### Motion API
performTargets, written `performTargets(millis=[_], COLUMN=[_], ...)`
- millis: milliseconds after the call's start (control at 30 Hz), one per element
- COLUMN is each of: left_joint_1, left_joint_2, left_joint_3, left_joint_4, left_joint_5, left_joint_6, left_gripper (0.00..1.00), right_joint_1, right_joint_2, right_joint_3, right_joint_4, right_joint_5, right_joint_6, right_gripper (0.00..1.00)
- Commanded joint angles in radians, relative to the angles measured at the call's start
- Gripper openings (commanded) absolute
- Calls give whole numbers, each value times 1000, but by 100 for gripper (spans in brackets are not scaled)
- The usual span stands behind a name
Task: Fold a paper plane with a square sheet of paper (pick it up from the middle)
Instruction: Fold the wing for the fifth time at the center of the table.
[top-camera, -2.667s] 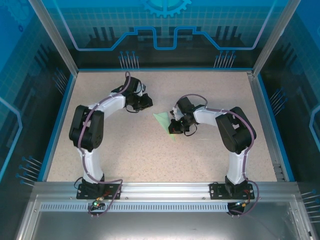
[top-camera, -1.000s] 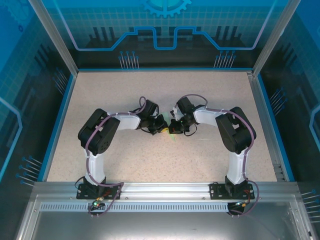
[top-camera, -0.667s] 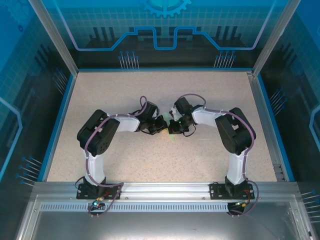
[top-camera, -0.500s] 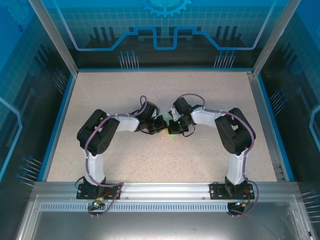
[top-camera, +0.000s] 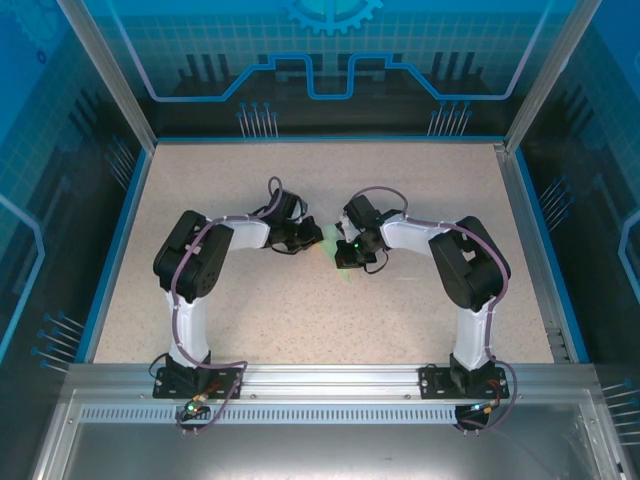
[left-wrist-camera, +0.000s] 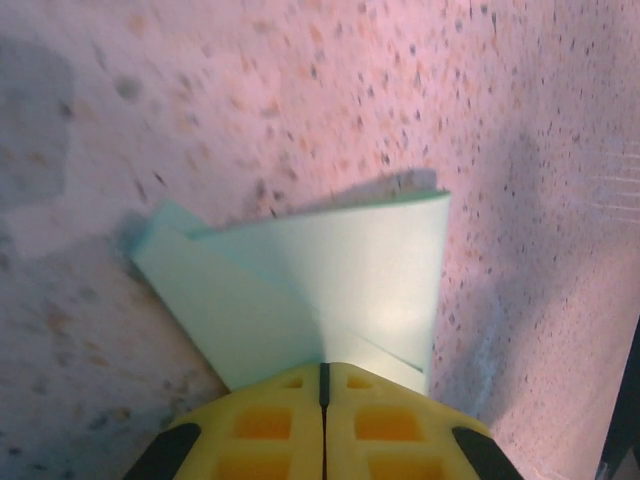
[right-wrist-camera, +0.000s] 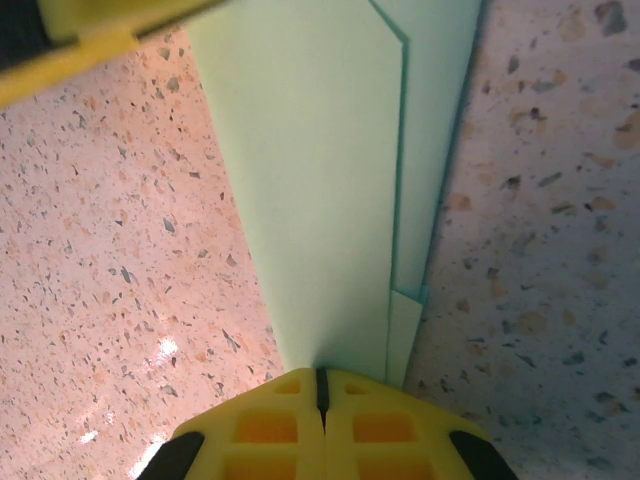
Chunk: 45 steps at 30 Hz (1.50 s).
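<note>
Both the left gripper (left-wrist-camera: 323, 375) and right gripper (right-wrist-camera: 322, 378) press down on the part-folded paper plane (left-wrist-camera: 330, 280), jaws pressed together, mid-fold; next, I judge, comes pressing the crease flat.

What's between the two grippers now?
The folded green paper: the right wrist view shows it running from the right gripper up to a yellow finger of the left gripper. Both are shut and pressing on it, speckled table beneath.

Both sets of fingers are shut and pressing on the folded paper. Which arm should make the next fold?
Left, probably: the paper plane splays loose ahead of the left fingers. The right fingers press down on flat, stacked layers, so that arm suits anchoring.
</note>
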<state>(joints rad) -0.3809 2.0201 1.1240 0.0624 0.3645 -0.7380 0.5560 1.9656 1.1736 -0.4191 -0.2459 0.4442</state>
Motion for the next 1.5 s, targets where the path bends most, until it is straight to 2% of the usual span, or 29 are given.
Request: performTargets(millis=[0, 433, 533, 633, 733, 833, 900, 1000, 1233, 1467], left_joint_1=[49, 112, 112, 112, 109, 98, 84, 66, -2, -129], left_joint_2=[47, 57, 28, -21, -80, -127, -152, -166, -160, -98], left_joint_3=[45, 189, 219, 223, 214, 203, 204, 216, 260, 370], left_joint_4=[-85, -227, -261, -285, -316, -360, -409, -476, -604, -761], left_joint_5=[-153, -228, -239, -240, -233, -234, -252, -276, -343, -453], left_joint_6=[76, 184, 207, 215, 215, 215, 213, 205, 156, 49], left_gripper=[6, 6, 8, 10, 14, 20, 27, 42, 59, 72], right_joint_1=[11, 14, 17, 14, 6, -13, -42, -87, -198, -310], right_joint_2=[168, 146, 120, 67, 0, -63, -104, -153, -249, -326], right_joint_3=[-101, -82, -49, 9, 79, 125, 121, 94, 12, -90], right_joint_4=[-187, -174, -167, -150, -124, -89, -43, 11, 32, 63], right_joint_5=[260, 222, 181, 79, 0, -36, -82, -111, -48, 69], right_joint_6=[-7, -2, 3, 14, 45, 86, 118, 149, 107, 51], right_gripper=[0, 0, 0, 2, 9, 23, 35, 46, 62, 77])
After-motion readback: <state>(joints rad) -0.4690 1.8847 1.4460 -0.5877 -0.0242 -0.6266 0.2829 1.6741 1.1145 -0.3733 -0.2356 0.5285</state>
